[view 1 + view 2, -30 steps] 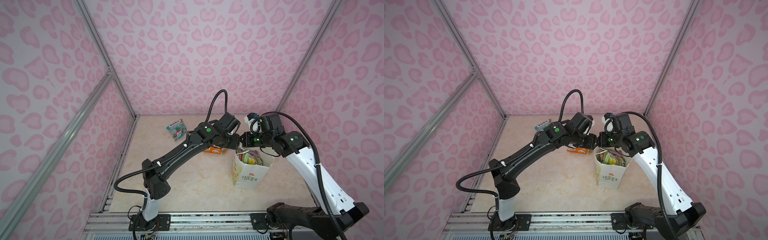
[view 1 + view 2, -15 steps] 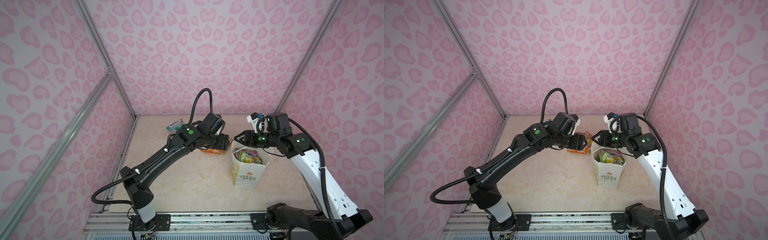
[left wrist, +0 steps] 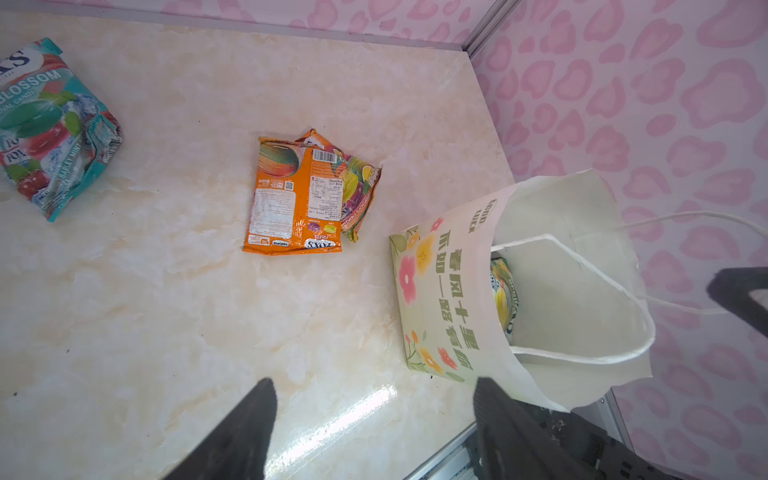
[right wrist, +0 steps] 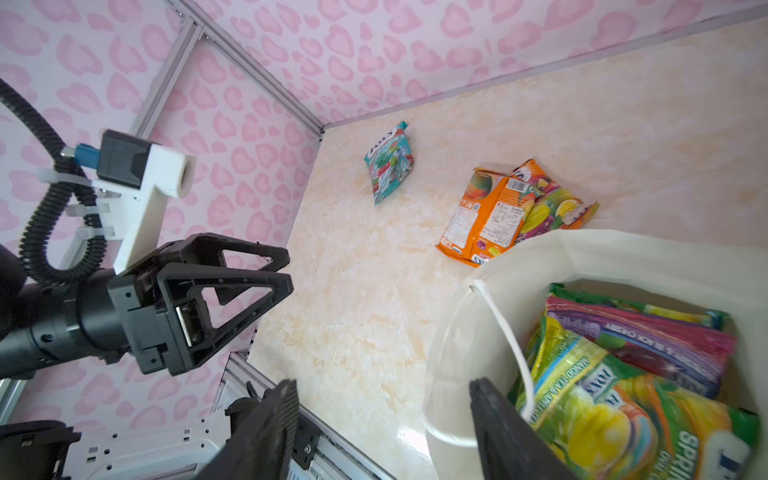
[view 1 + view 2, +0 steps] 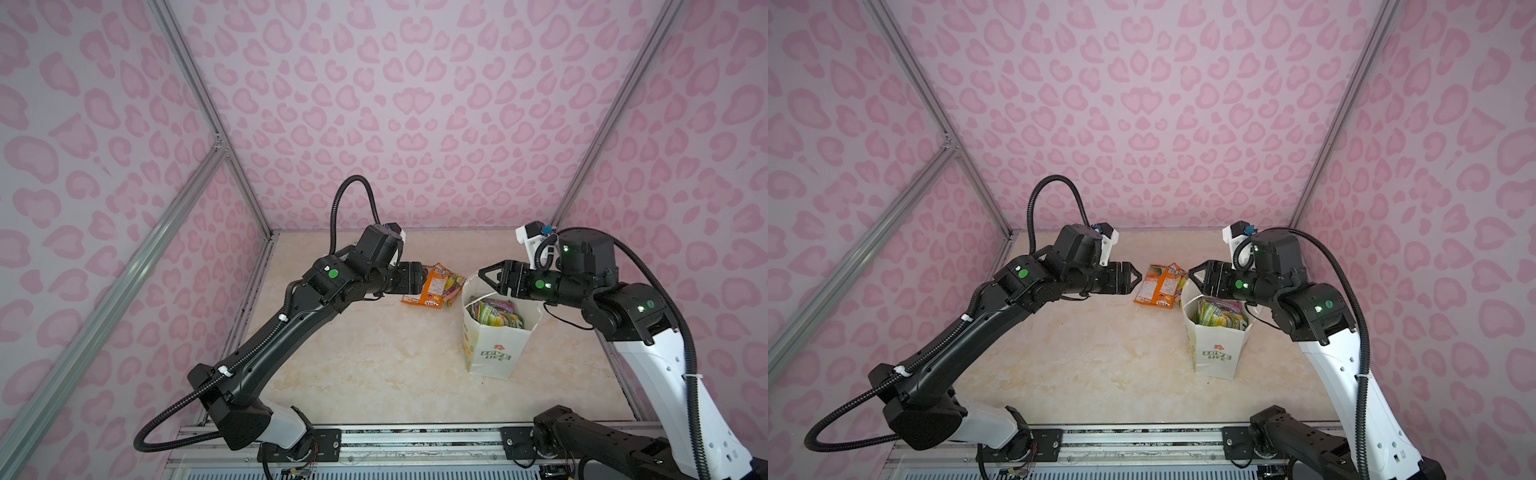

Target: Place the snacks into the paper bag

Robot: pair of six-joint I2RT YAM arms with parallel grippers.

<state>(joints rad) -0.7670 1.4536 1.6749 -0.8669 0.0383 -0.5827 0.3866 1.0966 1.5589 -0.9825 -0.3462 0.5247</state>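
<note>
- Standing nearest the camera, the paper bag is upright on the marbled tabletop. Its mouth is open, and green-yellow pouches and a purple pouch are already inside.
- The right gripper hovers at the bag's rim with its jaws spread and nothing held. In the right wrist view a white handle cord runs across the gap between its fingers; whether it touches either one cannot be told.
- The left gripper faces it from across the gap, above the table. Its jaws are also wide apart and empty.
- Just beyond the bag, an orange pouch lies label-side up on the table, overlapping a fruit-print pouch tucked partly beneath it.
- Farthest back, a teal pouch lies alone toward the rear corner, well apart from the others. The left arm hides it in both top views.
- The robot appears to be between drops: some snacks are bagged and three remain on the table.
- The next move likely calls for the right gripper to reach over toward the orange pouch. It would need to pinch a raised edge, since the glossy film lies flat, and lift it clear of the pouch beneath, while the bag's mouth stays open.
</note>
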